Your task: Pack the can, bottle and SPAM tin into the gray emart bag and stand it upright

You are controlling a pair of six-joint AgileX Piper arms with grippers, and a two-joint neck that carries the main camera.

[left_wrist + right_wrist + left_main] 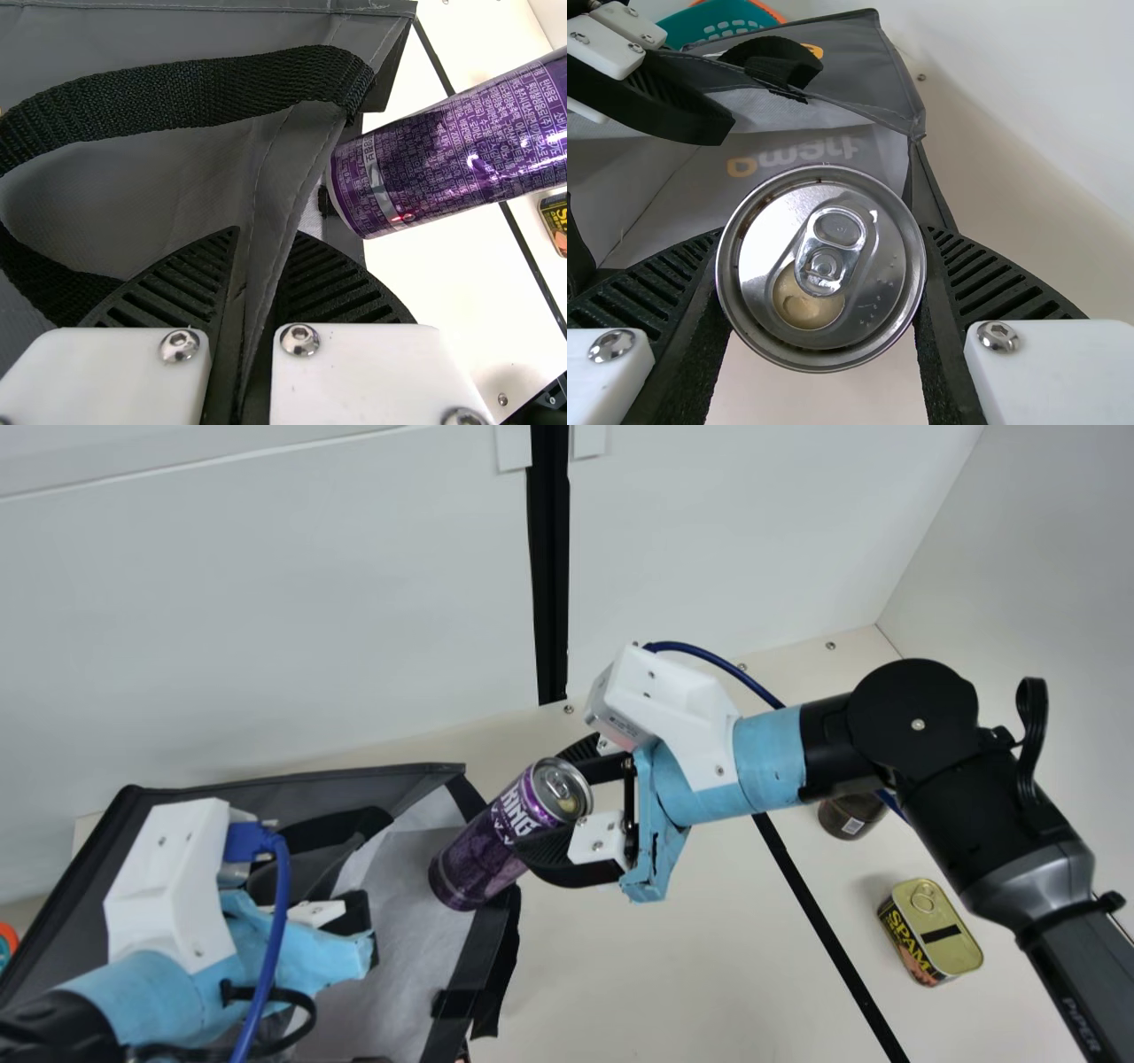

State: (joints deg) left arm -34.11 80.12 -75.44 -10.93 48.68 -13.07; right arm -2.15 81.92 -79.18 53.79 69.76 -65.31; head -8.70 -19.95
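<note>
On the worktop [664, 974], the SPAM tin [952, 943] and dark bottle [842, 822] are set well apart from the gray emart bag [403, 965], whose wall is pinched by the left tool [310, 899] beside a looped black handle [221, 84], while the purple, silver-topped can [483, 850] is held tilted at the bag's mouth by the right tool [554, 797].

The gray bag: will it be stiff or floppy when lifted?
The gray bag is probably floppy: its thin side creases where the left gripper pinches it. The black strap likely bends too, since it bows. The far rim looks fairly straight, so some shape may hold.
</note>
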